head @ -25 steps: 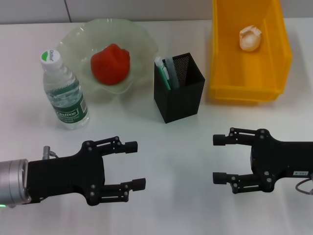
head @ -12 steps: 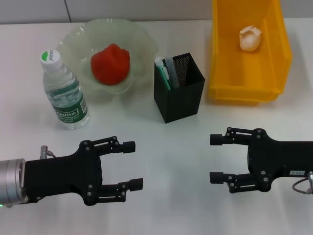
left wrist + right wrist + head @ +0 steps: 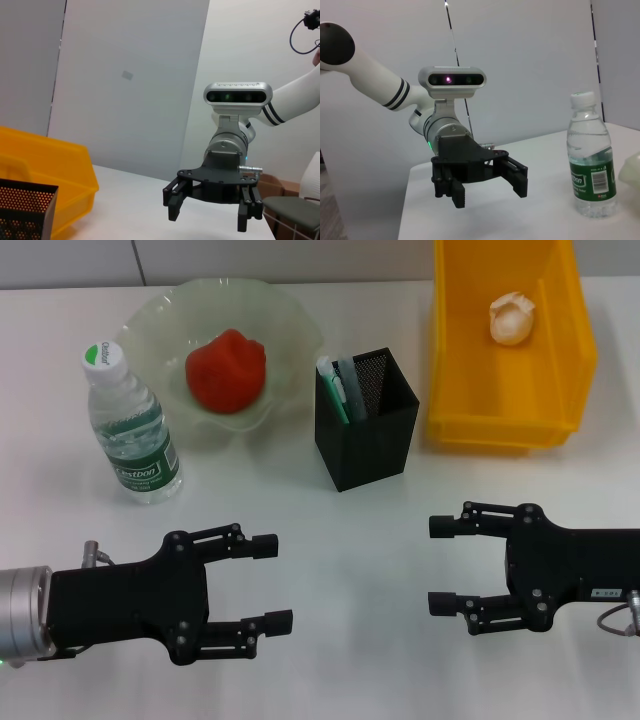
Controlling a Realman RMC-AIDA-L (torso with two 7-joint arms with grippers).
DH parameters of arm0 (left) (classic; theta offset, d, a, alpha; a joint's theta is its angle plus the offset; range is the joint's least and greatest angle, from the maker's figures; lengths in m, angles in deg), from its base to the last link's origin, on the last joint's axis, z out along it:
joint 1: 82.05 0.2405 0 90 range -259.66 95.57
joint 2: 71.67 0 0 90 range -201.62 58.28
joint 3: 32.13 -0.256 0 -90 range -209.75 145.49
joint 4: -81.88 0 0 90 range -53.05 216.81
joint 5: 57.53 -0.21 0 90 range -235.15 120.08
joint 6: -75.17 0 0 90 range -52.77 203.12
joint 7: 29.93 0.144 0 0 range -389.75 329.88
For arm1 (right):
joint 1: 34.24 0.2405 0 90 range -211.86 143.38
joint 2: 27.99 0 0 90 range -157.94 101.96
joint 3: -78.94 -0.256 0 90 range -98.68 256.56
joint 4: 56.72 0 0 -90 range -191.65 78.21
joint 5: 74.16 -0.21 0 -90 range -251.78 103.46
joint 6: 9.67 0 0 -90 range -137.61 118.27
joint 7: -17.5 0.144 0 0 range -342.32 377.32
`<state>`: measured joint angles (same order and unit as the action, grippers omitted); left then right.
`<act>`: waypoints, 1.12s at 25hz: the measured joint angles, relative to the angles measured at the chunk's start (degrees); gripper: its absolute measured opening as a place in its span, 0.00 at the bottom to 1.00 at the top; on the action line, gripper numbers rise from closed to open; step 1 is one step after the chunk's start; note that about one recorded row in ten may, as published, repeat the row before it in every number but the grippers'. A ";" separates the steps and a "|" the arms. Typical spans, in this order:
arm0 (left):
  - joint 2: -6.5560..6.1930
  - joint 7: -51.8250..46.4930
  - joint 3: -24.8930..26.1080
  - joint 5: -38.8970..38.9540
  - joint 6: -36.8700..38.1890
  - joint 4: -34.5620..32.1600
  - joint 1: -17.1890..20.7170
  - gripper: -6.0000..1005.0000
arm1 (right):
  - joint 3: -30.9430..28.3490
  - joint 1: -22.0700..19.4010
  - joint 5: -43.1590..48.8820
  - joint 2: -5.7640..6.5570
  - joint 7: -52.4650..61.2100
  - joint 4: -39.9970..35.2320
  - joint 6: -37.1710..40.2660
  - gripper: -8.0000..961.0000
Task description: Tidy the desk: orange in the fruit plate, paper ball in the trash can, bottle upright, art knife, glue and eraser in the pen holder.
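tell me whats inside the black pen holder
In the head view, the pen holder shows a white and green item and a pale one beside it against one wall. Their lower parts and the holder's floor are hidden by the mesh walls.

The head camera looks steeply down from above onto the white bench (image 3: 400, 540), taking in the whole layout. Each wrist camera sits low, near bench level, facing sideways across it. The left wrist view faces the right gripper (image 3: 212, 212); the right wrist view faces the left gripper (image 3: 487, 192) and the water bottle (image 3: 590, 157), which the head view shares.
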<state>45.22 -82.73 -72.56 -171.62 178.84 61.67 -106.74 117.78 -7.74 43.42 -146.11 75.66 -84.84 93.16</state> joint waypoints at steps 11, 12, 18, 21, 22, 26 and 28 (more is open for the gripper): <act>0.06 -0.05 0.03 0.01 0.15 -0.63 0.18 0.78 | 0.00 0.05 0.03 0.00 -0.02 0.00 0.00 0.85; 0.06 -0.05 0.03 0.01 0.18 -0.63 0.18 0.78 | 0.00 0.05 0.03 0.00 -0.13 0.00 0.00 0.85; 0.21 -0.01 0.01 0.01 0.23 -0.63 0.06 0.78 | 0.04 0.04 0.05 0.01 -0.11 0.00 -0.02 0.85; 0.25 -0.05 0.02 0.02 0.43 -0.62 0.01 0.78 | 0.45 0.04 0.38 0.01 -0.11 0.00 -0.10 0.85; 0.26 -0.07 0.05 0.02 0.59 -0.62 0.00 0.78 | 0.67 0.07 0.56 0.01 -0.11 0.00 -0.46 0.85; 0.19 -0.11 0.27 0.02 0.99 -0.62 0.00 0.78 | 0.72 0.26 0.62 0.01 -0.11 0.00 -0.56 0.85; 0.09 -0.11 0.38 0.02 1.05 -0.62 0.01 0.78 | 0.72 0.28 0.64 0.01 -0.04 0.00 -0.42 0.85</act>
<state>45.30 -82.85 -72.19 -171.61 179.89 61.05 -106.73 118.50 -7.46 44.05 -146.11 75.61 -84.84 92.73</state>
